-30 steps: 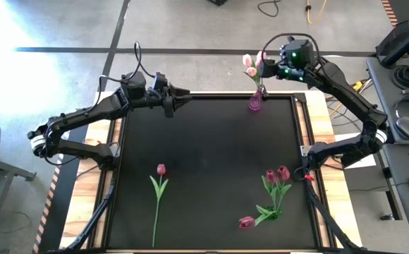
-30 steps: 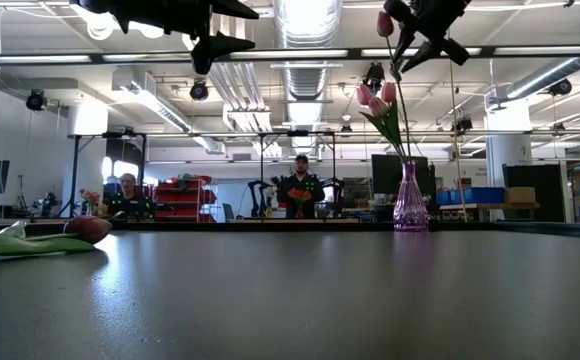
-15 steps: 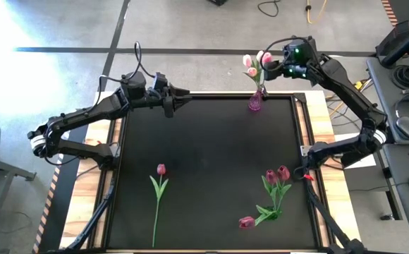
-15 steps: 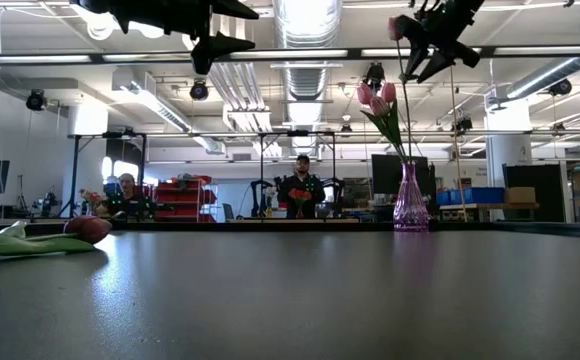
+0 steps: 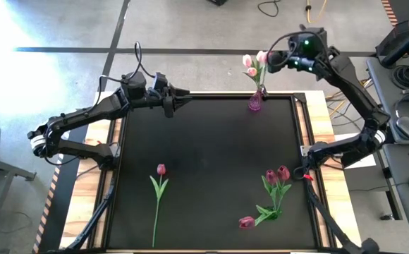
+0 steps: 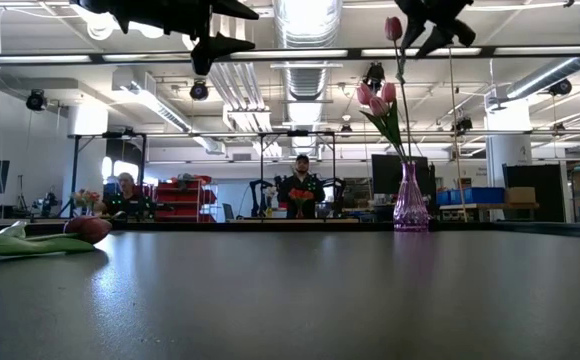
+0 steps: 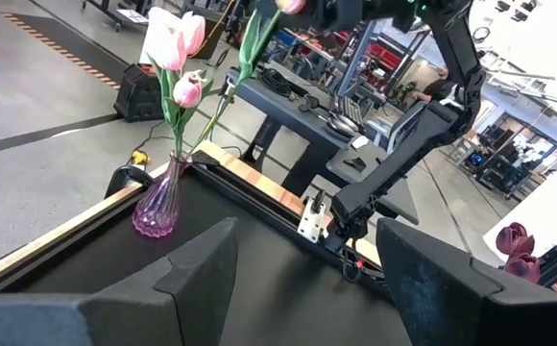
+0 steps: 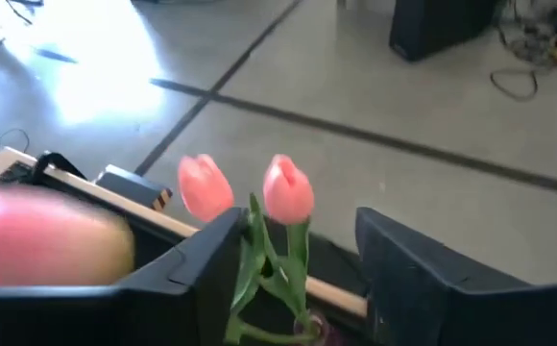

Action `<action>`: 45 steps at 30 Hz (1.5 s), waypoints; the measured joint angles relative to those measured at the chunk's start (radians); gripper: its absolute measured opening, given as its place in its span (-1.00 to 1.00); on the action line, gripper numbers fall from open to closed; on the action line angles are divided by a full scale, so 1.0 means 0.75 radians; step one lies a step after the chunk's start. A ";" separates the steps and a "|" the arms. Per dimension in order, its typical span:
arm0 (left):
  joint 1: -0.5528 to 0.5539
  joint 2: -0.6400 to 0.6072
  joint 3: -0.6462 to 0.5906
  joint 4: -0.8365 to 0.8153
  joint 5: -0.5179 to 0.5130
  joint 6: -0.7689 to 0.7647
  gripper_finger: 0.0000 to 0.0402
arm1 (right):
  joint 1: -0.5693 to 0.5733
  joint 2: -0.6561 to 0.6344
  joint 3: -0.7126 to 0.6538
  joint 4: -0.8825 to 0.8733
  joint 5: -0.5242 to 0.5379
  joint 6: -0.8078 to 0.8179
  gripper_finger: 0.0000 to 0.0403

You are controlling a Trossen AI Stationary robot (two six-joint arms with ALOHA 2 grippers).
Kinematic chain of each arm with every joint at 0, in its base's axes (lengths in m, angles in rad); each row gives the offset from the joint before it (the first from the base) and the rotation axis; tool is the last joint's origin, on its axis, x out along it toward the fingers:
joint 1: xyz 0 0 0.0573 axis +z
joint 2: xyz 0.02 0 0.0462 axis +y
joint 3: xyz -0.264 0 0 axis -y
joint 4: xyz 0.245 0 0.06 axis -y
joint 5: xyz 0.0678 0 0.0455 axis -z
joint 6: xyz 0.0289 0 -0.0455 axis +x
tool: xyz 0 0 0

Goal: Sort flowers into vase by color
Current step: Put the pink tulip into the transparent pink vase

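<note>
A small purple glass vase [image 5: 254,101] stands at the far edge of the black tabletop [image 5: 211,155], toward its right corner, and already carries pale pink artificial tulips [image 5: 250,65] on thin green stems. The right gripper [image 5: 278,59] hangs high above that far edge, just beside the bouquet's heads, its fingers parted with nothing visibly between them. The left gripper [image 5: 183,94] waits over the far edge nearer the left corner, partly open and empty. Four dark magenta tulips remain flat on the tabletop: one long-stemmed flower [image 5: 158,197] left of centre near the near edge, its stem running toward that edge, and a cluster of three [image 5: 273,190] by the near right corner. The cluster lies directly on the right arm's side, well apart from the vase, so the right gripper looks better placed to fetch it.
</note>
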 joint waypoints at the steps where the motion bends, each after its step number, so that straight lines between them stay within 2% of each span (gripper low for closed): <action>1: 0.000 0.000 0.000 0.000 0.000 0.000 0.15 | 0.000 0.005 0.031 -0.008 -0.001 -0.013 0.00; 6: 0.000 -0.001 0.000 0.000 0.000 -0.001 0.15 | 0.000 0.040 0.189 -0.076 -0.003 -0.124 0.20; 11: 0.000 -0.001 0.000 -0.001 0.000 -0.001 0.15 | 0.000 0.074 0.358 -0.190 -0.009 -0.282 0.30; 14: 0.000 -0.001 0.000 -0.001 0.000 -0.001 0.15 | 0.000 0.084 0.457 -0.323 -0.095 -0.397 0.31; 17: 0.000 -0.002 0.000 -0.001 0.000 -0.001 0.15 | 0.008 0.074 0.478 -0.444 -0.269 -0.462 0.29; 19: 0.000 -0.002 0.000 -0.001 0.000 -0.001 0.15 | 0.036 0.059 0.454 -0.483 -0.348 -0.467 0.26; 21: 0.000 -0.002 0.000 -0.001 0.000 -0.001 0.15 | 0.081 0.041 0.409 -0.476 -0.364 -0.482 0.25; 25: 0.000 -0.002 0.000 -0.001 -0.001 0.002 0.15 | 0.188 0.014 0.275 -0.329 -0.362 -0.532 0.22; 29: 0.000 -0.002 0.000 -0.001 -0.002 0.004 0.15 | 0.269 0.014 0.148 -0.139 -0.292 -0.556 0.18; 32: 0.000 -0.002 0.000 -0.001 -0.003 0.005 0.15 | 0.285 0.023 0.082 -0.038 -0.216 -0.577 0.14; 41: 0.000 -0.002 0.000 -0.001 -0.003 0.001 0.15 | 0.286 0.034 0.000 0.137 -0.207 -0.561 -0.04; 45: -0.001 -0.002 0.000 -0.001 -0.004 0.001 0.15 | 0.286 0.035 -0.020 0.191 -0.152 -0.551 -0.02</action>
